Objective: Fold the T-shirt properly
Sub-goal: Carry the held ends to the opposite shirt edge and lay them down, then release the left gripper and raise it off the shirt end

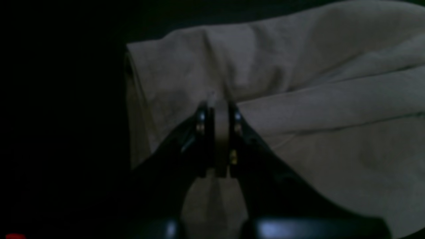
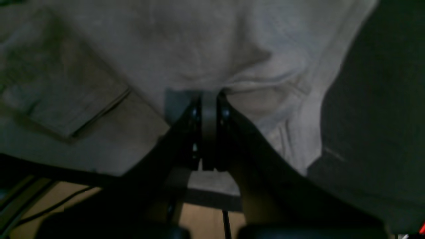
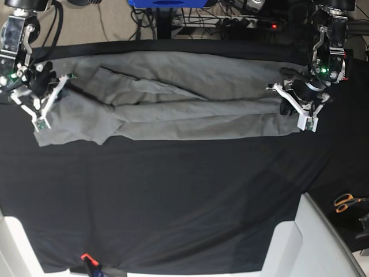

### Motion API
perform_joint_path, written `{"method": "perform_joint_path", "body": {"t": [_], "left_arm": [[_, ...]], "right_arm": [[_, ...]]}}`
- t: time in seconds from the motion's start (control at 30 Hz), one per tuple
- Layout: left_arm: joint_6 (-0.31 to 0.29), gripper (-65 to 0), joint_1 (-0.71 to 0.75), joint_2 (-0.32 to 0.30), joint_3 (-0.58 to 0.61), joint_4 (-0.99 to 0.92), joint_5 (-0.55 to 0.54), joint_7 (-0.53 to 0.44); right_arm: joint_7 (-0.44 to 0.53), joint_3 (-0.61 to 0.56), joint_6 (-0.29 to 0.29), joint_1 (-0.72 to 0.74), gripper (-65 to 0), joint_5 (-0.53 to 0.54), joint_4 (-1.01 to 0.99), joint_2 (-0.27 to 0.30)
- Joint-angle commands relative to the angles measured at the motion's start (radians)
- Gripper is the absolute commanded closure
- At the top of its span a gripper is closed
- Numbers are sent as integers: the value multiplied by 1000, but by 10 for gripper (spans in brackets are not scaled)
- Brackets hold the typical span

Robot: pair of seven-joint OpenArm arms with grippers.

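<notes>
The grey T-shirt (image 3: 173,107) lies stretched in a long band across the far part of the black table cloth (image 3: 173,196), folded lengthwise, with a sleeve spread near its left end. At the band's right end in the base view, my left gripper (image 3: 291,103) is shut on a fold of the fabric; the left wrist view shows its jaws (image 1: 219,109) pinching the T-shirt (image 1: 298,99). At the left end my right gripper (image 3: 49,101) is shut on the cloth too, its jaws (image 2: 209,99) clamped on an edge of the T-shirt (image 2: 199,43).
Orange-handled scissors (image 3: 347,202) lie at the table's right edge. White bins (image 3: 311,242) stand at the front right and front left corners. A small red object (image 3: 86,257) sits at the front edge. Cables and a blue stand (image 3: 167,3) are behind the table.
</notes>
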Motion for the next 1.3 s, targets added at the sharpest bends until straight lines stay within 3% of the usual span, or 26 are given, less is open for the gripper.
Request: {"method": "perform_joint_path", "body": {"t": [0.0, 0.63, 0.7, 0.8, 0.83, 0.93, 1.0, 1.07, 1.13, 1.27], "left_arm": [[0, 0, 0, -10, -7, 19, -8, -17], [0, 0, 17, 6, -8, 13, -1, -9], [0, 0, 16, 6, -8, 13, -1, -8], [4, 0, 17, 3, -10, 11, -5, -8], [4, -26, 22, 3, -15, 13, -5, -8], [0, -232, 39, 4, -57, 19, -8, -8], [0, -362, 49, 3, -90, 28, -8, -8], [-1, -444, 60, 4, -130, 50, -9, -8], [-1, -494, 80, 6, -176, 102, -11, -8], [-24, -495, 146, 10, -289, 254, -61, -8]], "right_arm": [[12, 8, 0, 6, 0, 7, 22, 10], [-1, 9, 0, -4, -3, 10, 27, 7], [-11, 11, 0, -5, -38, 10, 27, 7], [-34, 12, 0, -4, -162, 12, 27, 7], [-29, 12, 0, -4, -209, 12, 27, 7], [-27, 17, 0, -4, -324, 12, 28, -10], [-27, 57, 0, -4, -365, 12, 45, -30], [-27, 81, 0, -5, -374, 9, 76, -51], [-34, 94, 0, -10, -374, 7, 121, -62], [-27, 94, 0, -41, -374, 12, 182, -64]]}}
